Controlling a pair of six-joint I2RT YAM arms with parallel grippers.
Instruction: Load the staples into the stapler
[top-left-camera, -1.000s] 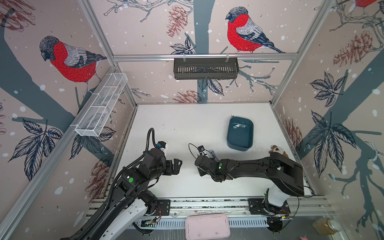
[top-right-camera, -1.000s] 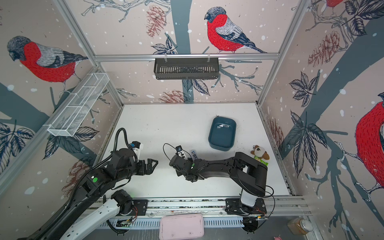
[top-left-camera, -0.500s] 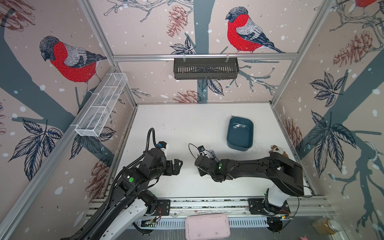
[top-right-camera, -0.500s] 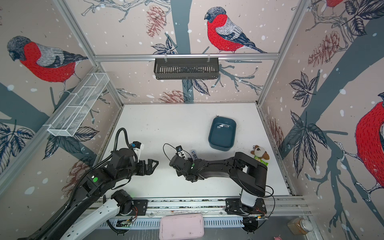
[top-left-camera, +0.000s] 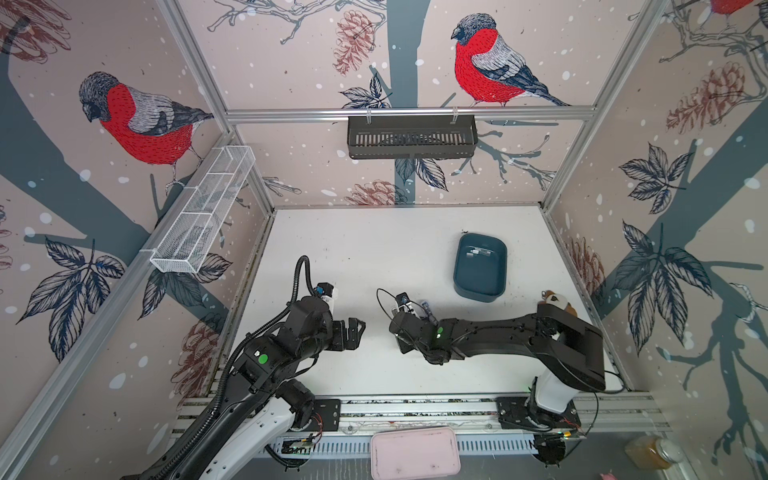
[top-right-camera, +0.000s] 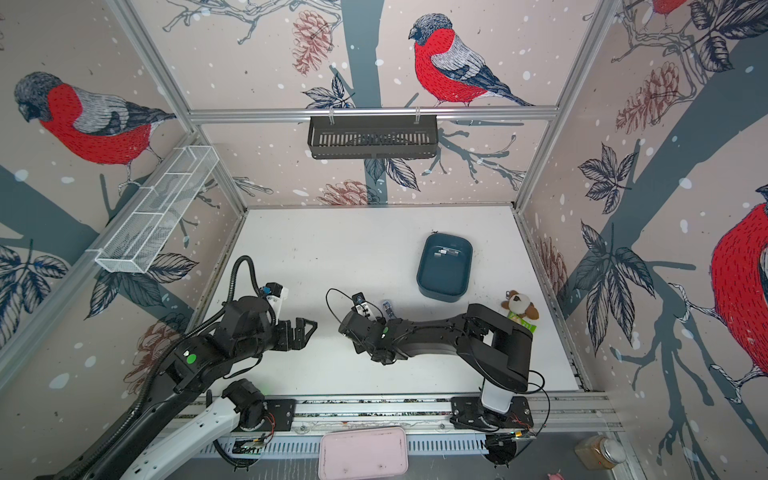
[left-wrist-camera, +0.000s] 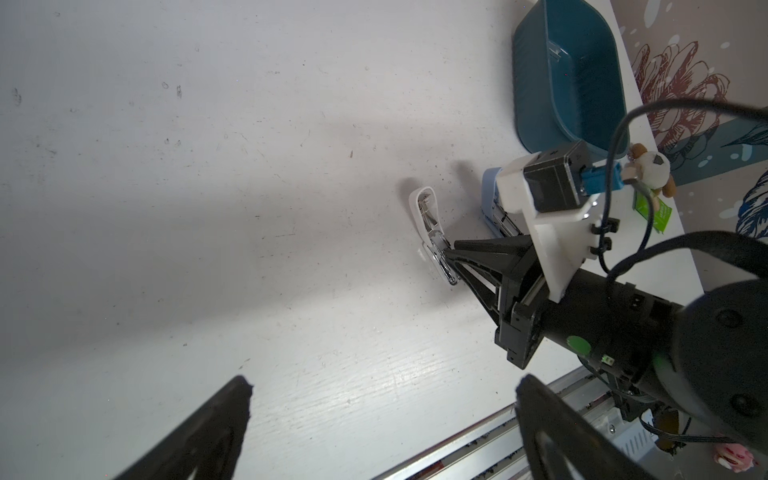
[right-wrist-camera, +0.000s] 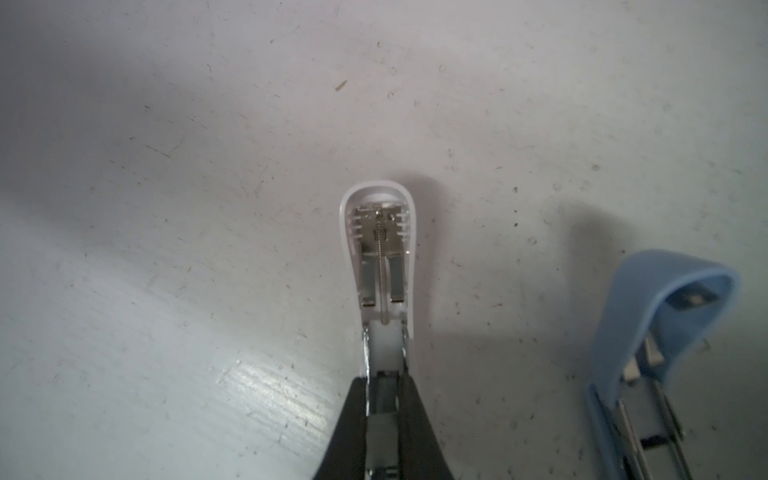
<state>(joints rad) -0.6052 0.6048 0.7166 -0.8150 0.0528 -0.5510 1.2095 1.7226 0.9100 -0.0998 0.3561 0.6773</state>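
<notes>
Stapler (right-wrist-camera: 376, 257) near tub (top-left-camera: 458, 270) opened, loading apparently unfinished; right end effector (right-wrist-camera: 384, 380) clamped on its rail; left end effector (left-wrist-camera: 384, 380) wide, empty.

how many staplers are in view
2: the white stapler, lid swung open, clamped in the right gripper; the blue stapler, also open, beside it on the table. No others show.
</notes>
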